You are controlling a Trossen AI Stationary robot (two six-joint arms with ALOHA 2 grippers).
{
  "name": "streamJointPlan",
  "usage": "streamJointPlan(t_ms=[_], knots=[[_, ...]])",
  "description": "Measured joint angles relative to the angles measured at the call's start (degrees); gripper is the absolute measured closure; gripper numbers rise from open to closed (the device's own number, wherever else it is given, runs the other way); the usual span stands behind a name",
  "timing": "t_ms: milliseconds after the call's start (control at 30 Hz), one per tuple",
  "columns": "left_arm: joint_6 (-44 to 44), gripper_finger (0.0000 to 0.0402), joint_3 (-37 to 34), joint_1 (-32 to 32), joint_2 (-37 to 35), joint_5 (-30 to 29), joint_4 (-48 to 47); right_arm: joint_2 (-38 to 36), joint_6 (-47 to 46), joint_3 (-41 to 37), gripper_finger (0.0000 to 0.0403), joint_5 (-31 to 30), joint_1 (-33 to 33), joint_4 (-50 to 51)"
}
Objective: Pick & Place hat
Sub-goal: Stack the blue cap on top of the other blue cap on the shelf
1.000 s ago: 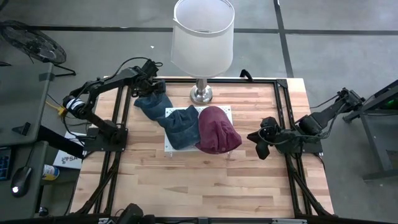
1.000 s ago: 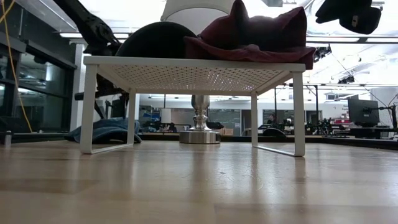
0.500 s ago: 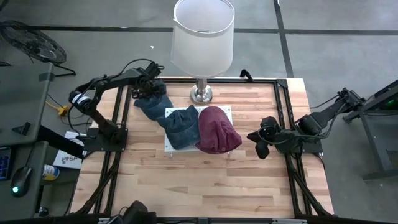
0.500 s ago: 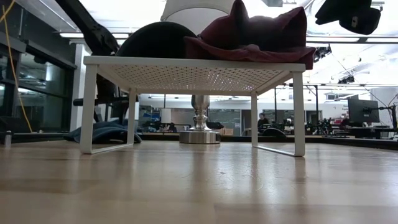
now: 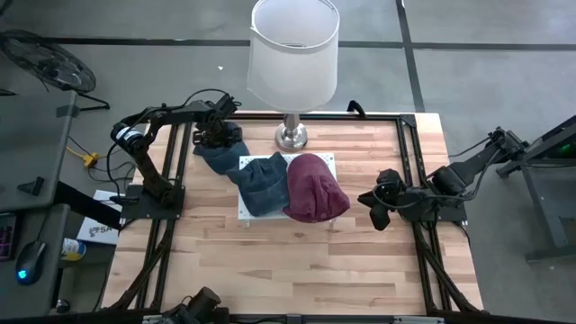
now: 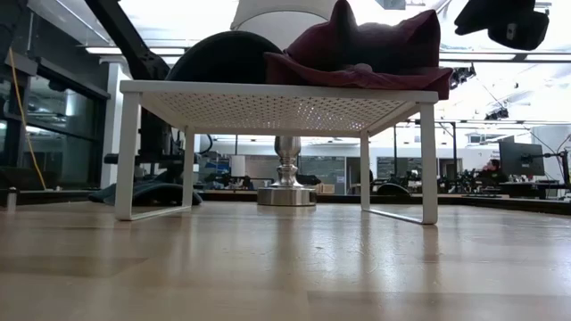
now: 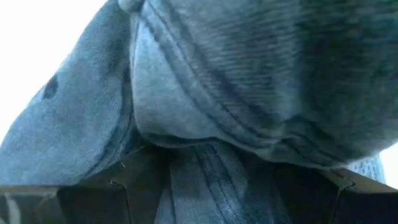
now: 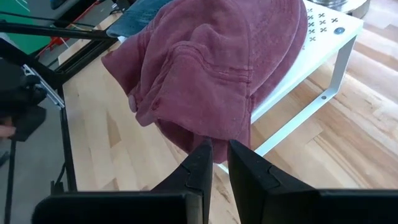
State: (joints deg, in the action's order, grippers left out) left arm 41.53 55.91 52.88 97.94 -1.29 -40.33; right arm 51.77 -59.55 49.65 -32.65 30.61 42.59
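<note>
A blue hat (image 5: 221, 155) lies on the table at the far left, next to a white wire rack (image 5: 329, 160). In the low view this hat (image 6: 147, 192) lies flat on the wood. My left gripper (image 5: 216, 135) is down on its far part, open, and blue cloth (image 7: 249, 74) fills the left wrist view. A second blue hat (image 5: 263, 184) and a maroon hat (image 5: 315, 187) lie on the rack top. My right gripper (image 5: 378, 211) hovers to the right of the rack, shut, facing the maroon hat (image 8: 211, 68). My left gripper (image 7: 217, 186) comes at the blue hat from above, pointing down. Its two fingers stand apart with a bunched fold of the cloth (image 7: 208, 168) running between them. The hat lies flat on the table under it. One layer or several, I cannot tell.
A lamp with a white shade (image 5: 292, 49) stands on its metal base (image 5: 291, 137) at the far edge, just behind the rack and close to my left gripper. The rack (image 6: 277, 102) stands on thin legs. Bare wood lies along the near half of the table.
My left gripper has moved down onto the blue hat by the rack. In the low view that hat still lies low on the table. My right arm has kept still.
</note>
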Motion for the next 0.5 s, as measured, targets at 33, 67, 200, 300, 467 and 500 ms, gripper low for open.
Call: streamJointPlan(t_ms=[33,67,200,300,467,500], knots=[[-0.5,0.0133,0.1,0.0,0.4,-0.3,-0.1,0.0,0.0,0.0,0.0359,0.3,0.0,0.0],[-0.9,0.0133,0.1,0.0,0.9,-0.4,-0.2,0.0,-0.2,0.0,0.0359,0.5,0.0,0.0],[-1.3,0.0133,0.1,0.0,2.5,-0.8,-0.5,0.0,-0.7,0.0,0.0359,1.3,0.0,0.0],[-1.4,0.0134,0.1,0.0,3.1,-1.2,-0.8,0.0,-1.4,0.0,0.0359,1.4,0.0,0.0],[-2.5,0.0172,0.0,0.0,3.8,-2.2,-0.8,0.0,-1.6,0.0,0.0359,1.4,0.0,0.0],[-2.6,0.0185,0.0,0.0,3.8,-2.4,-0.7,0.0,-1.5,0.0,0.0359,1.4,0.0,0.0]])
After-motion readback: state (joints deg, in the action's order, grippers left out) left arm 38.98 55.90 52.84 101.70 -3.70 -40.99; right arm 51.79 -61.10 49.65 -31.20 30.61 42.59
